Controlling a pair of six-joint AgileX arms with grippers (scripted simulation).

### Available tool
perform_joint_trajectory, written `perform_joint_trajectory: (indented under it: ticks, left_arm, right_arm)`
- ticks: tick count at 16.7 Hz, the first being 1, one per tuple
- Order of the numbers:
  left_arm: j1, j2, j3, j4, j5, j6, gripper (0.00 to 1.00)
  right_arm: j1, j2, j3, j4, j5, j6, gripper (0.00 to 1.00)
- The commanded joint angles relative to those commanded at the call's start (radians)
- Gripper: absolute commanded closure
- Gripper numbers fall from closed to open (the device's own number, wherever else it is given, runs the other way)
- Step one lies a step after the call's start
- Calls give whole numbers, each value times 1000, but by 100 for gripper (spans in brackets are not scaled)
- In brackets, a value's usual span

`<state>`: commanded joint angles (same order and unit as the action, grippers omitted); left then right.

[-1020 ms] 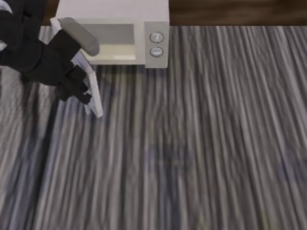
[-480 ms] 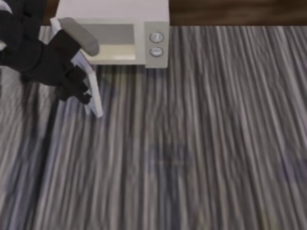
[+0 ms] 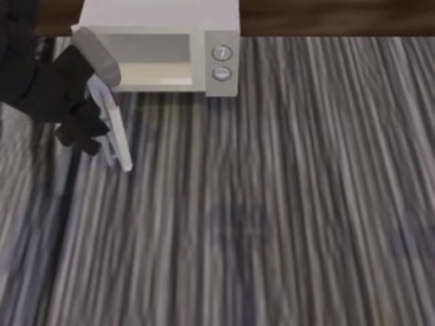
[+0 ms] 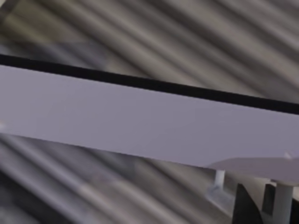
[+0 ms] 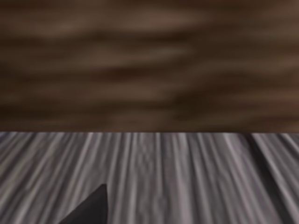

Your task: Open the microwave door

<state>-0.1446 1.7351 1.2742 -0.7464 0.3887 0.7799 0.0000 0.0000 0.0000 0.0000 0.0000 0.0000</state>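
Note:
The light-grey microwave (image 3: pixel 160 17) stands at the table's back left, its cream cavity (image 3: pixel 153 61) exposed. The microwave door (image 3: pixel 117 136) is swung out towards the front, hinged at the left, seen nearly edge-on. In the left wrist view the door (image 4: pixel 140 116) fills the picture as a broad pale band. My left gripper (image 3: pixel 94 138) is at the door's outer face, left of it, shut on the thin handle (image 4: pixel 282 203), with dark fingers (image 4: pixel 245 207) beside the rod. The right arm is outside the top view; only one dark fingertip (image 5: pixel 93 207) shows in its wrist view.
Two round knobs (image 3: pixel 221 62) sit on the control panel at the microwave's right. The striped grey table (image 3: pixel 272 204) stretches to the front and right. A brown wooden band (image 3: pixel 340 17) runs along the back edge.
The door has swung further open, its free end shifting left. My left gripper moved left and slightly to the front with it, keeping hold of the handle.

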Motion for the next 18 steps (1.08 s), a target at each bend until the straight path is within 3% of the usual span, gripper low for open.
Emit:
perform_joint_trajectory:
  ticks: [18]
  left_arm:
    - [7, -2, 2, -5, 7, 15, 100]
  right_arm:
    - [0, 0, 0, 0, 0, 0, 0]
